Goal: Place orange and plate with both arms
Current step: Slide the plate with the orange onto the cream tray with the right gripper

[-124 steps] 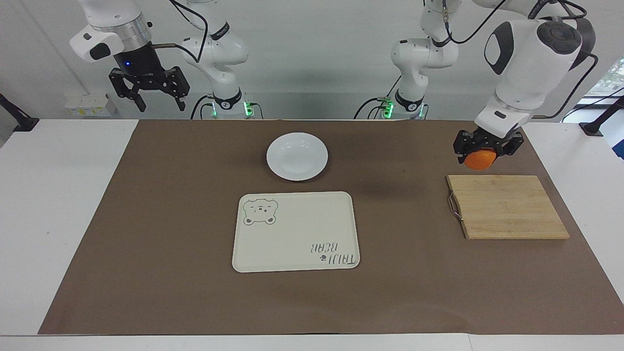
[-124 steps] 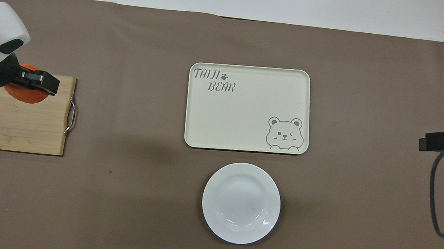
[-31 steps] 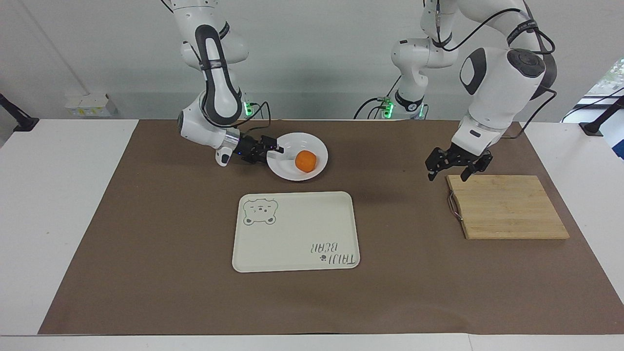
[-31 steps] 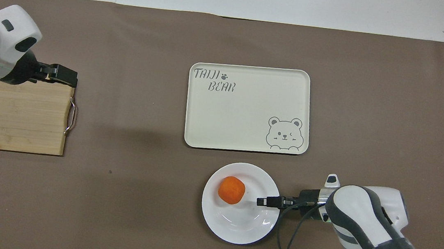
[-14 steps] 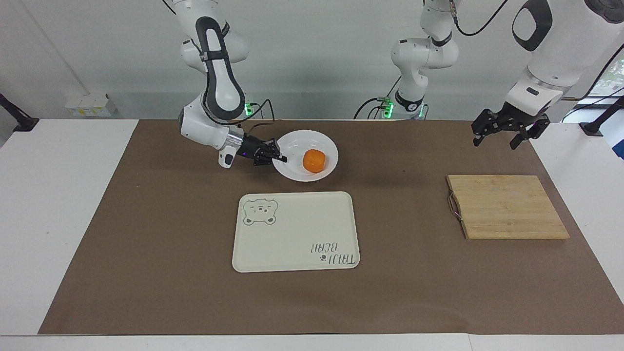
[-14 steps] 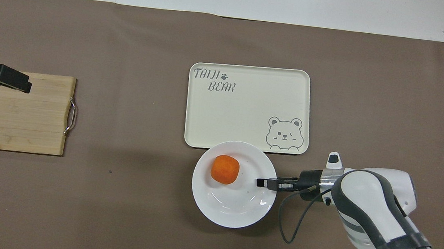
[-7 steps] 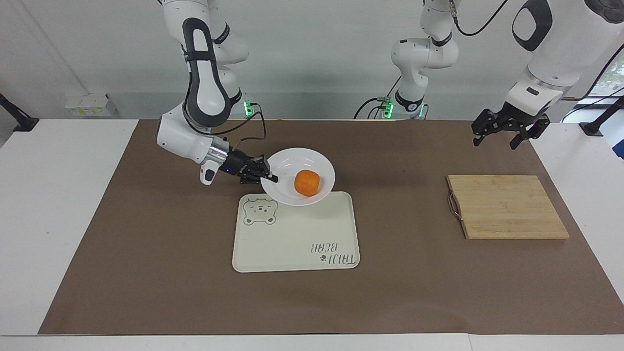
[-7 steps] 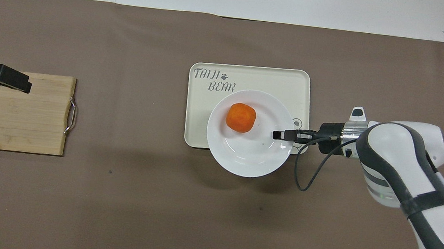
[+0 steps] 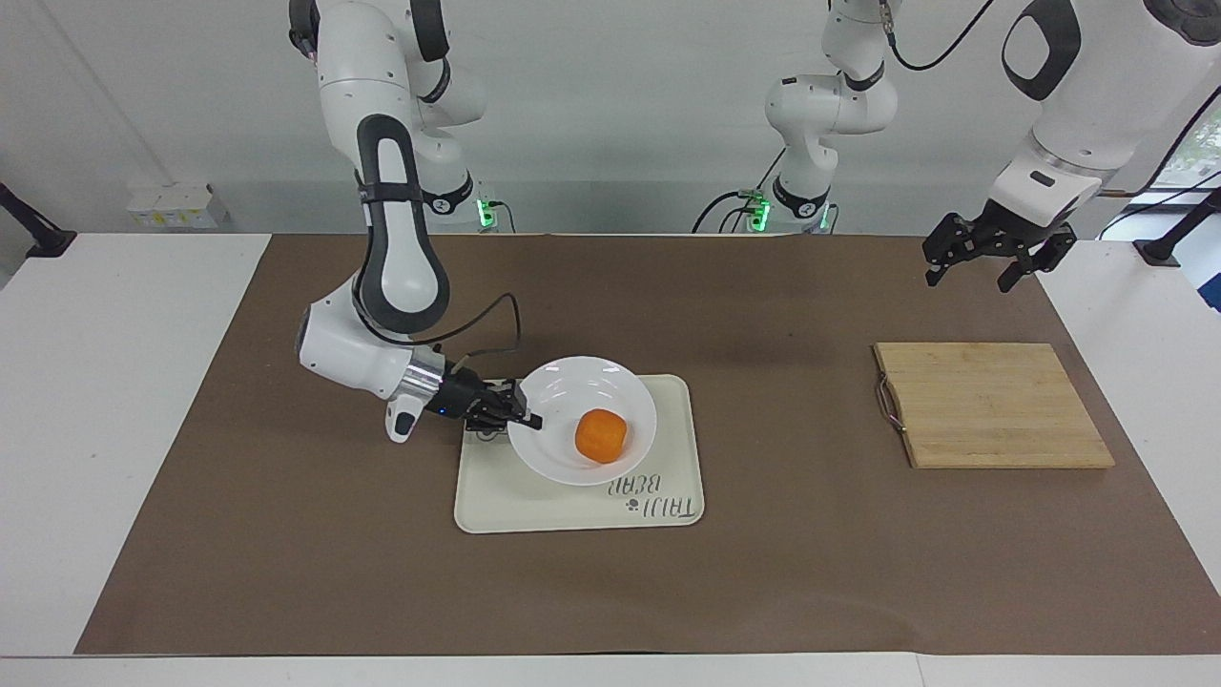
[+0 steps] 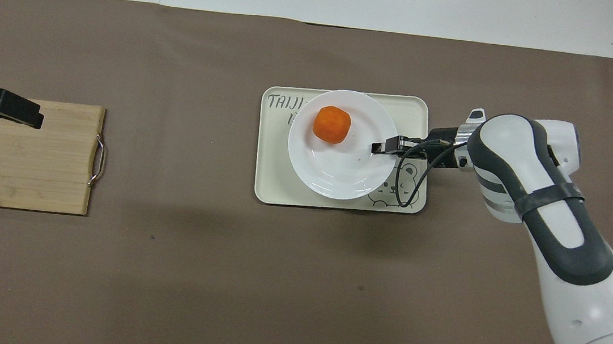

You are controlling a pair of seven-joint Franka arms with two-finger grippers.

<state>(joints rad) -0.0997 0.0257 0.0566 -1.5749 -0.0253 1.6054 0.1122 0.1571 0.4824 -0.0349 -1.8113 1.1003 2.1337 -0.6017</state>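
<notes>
The white plate (image 9: 584, 380) (image 10: 340, 176) hangs a little above the cream bear tray (image 9: 572, 508) (image 10: 271, 182). My right gripper (image 9: 532, 420) (image 10: 378, 147) is shut on the plate's rim, on the side toward the right arm's end of the table. The orange (image 9: 601, 435) (image 10: 332, 124) lies in the plate, away from the gripped rim. My left gripper (image 9: 987, 260) (image 10: 30, 115) waits raised and open, holding nothing, over the mat's edge near the cutting board.
A bamboo cutting board (image 9: 992, 405) (image 10: 20, 156) with a metal handle lies on the brown mat toward the left arm's end. A black cable loops from the right wrist over the tray's corner.
The right arm has carried the plate with the orange farther from the robots, over the tray, and lower. The left arm has not moved meanwhile.
</notes>
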